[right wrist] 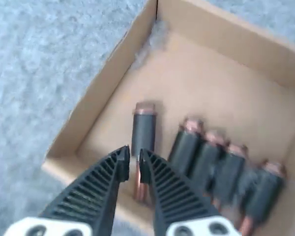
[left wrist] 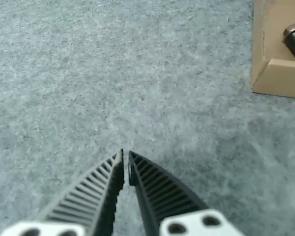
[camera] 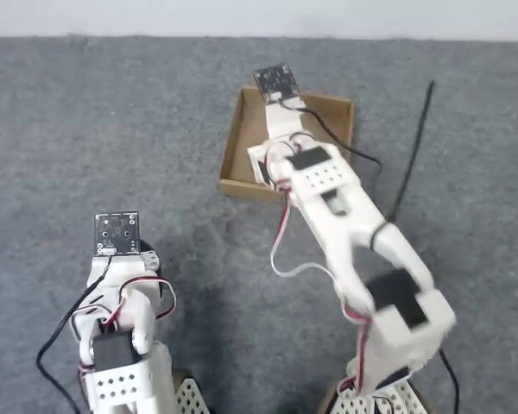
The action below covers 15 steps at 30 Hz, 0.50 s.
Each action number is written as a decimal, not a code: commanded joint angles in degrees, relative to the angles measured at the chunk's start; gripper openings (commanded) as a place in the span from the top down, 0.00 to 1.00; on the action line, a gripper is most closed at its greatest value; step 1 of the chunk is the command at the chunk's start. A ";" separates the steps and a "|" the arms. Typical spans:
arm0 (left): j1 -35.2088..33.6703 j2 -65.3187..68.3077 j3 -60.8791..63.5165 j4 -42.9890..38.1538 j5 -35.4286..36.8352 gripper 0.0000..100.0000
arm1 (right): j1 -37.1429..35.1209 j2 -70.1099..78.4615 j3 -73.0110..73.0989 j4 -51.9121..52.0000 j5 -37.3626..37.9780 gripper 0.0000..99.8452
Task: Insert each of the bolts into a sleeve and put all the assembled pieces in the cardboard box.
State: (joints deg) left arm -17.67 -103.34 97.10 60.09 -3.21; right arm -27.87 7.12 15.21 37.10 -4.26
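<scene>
Cardboard box [right wrist: 88, 123]: we see a shallow, open brown tray on grey carpet [camera: 112, 129], in front of the right arm and away from the left arm.
Assembled pieces [right wrist: 221, 167]: four dark grey sleeves lie side by side on the box floor, three close together and the fourth a gap apart. Each has a copper bolt head at one end and a copper tip at the other.
Lone piece [right wrist: 143, 130]: a fifth sleeve of the same look lies just beside the row, nearer the box wall.
Right gripper [right wrist: 133, 160]: it hangs over the box with its jaws a narrow gap apart. The lone piece's copper tip shows through the gap, and we cannot tell whether they touch.
Left gripper [left wrist: 126, 157]: it is low over bare carpet, well apart from the box. Its ribbed jaws are closed almost tip to tip, with nothing between them.
</scene>
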 commanded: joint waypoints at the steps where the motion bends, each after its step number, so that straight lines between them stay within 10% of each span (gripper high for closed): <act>1: 0.18 -0.70 -0.48 -0.35 -0.44 0.99 | -0.04 -14.64 8.18 -0.40 -0.70 0.99; 15: 0.18 -0.70 -0.48 -0.26 -0.26 0.99 | 8.40 -61.67 43.87 -0.13 -0.44 0.99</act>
State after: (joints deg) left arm -17.67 -103.34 97.10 60.09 -3.30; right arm -20.84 -42.73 53.80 37.10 -4.26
